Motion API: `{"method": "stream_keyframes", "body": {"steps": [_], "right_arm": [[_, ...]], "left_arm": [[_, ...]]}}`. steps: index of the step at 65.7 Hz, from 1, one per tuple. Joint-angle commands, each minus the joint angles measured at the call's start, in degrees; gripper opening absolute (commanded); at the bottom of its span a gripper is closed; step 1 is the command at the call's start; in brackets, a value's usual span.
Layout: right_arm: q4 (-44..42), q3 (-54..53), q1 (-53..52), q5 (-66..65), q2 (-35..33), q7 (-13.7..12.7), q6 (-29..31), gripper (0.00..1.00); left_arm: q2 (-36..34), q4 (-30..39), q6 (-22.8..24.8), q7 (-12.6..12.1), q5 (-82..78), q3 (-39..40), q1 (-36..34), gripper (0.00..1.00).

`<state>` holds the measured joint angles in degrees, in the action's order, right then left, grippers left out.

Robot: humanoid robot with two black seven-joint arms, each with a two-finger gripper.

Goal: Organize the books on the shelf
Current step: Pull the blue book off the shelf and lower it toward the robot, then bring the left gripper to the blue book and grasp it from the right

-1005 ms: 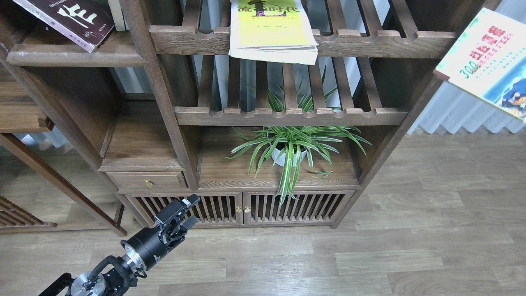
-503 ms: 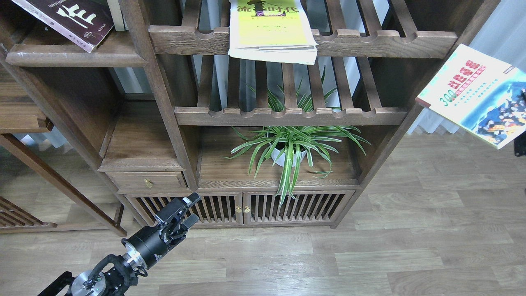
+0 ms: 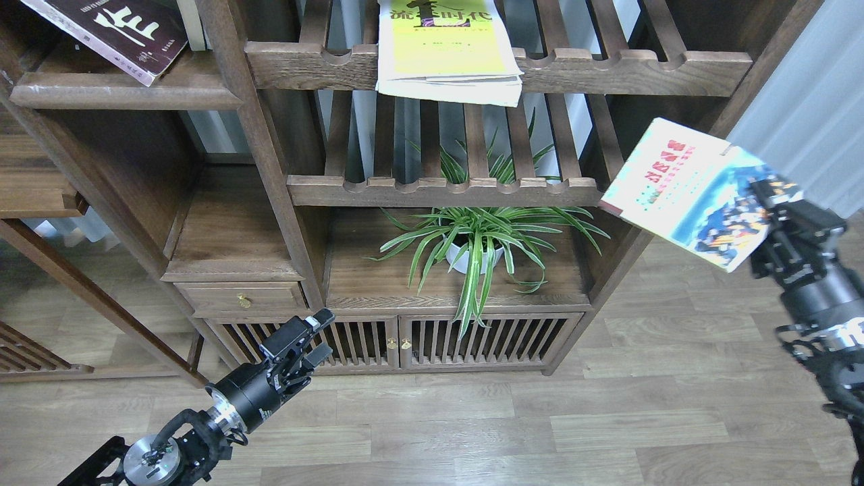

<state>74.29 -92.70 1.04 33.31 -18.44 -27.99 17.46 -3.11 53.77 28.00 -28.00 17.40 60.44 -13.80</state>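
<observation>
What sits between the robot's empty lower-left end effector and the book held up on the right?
In the head view, a potted spider plant sits between the left end effector and the held book.

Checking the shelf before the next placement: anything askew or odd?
Yes. The yellow-green book lies flat on the slatted rack, its lower edge hanging past the front rail. The maroon book sits crooked on the plank shelf, one corner past the front edge. The right hand holds the landscape book tilted in midair.
</observation>
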Motion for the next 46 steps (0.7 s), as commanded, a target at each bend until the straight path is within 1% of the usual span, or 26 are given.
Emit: {"method": "stream_keyframes", "body": {"steps": [1, 8, 18, 33, 43, 46], "right_arm": [[-0.11, 0.68, -2.44, -3.51, 3.84, -0.01, -1.37, 0.05], [-0.11, 1.03, -3.76, -5.44, 6.39, -0.01, -3.4, 0.05], [-0.19, 3.4, -5.26, -7.55, 9.29, -0.01, -4.28, 0.05], [-0.81, 6.13, -5.7, -9.14, 11.49, -0.01, -4.28, 0.05], [-1.42, 7.45, -6.4, -10.72, 13.6, 0.65, -4.37, 0.05], [-1.78, 8.15, -6.84, -12.04, 15.18, 1.27, -4.54, 0.05]], "left_arm": [[1.7, 0.19, 0.0, 0.0, 0.01, -0.24, -0.96, 1.0], [2.23, 0.19, 0.0, 1.1, 0.01, -0.68, -1.49, 1.0], [3.11, 0.54, 0.0, 1.1, -0.08, -0.85, -1.84, 1.0], [3.11, 2.21, 0.0, 1.1, -0.17, -1.82, -1.93, 1.0], [3.11, 2.48, 0.0, 1.1, -0.17, -3.84, -2.02, 1.0], [3.11, 2.48, 0.0, 1.1, -0.17, -4.28, -2.45, 1.0]]}}
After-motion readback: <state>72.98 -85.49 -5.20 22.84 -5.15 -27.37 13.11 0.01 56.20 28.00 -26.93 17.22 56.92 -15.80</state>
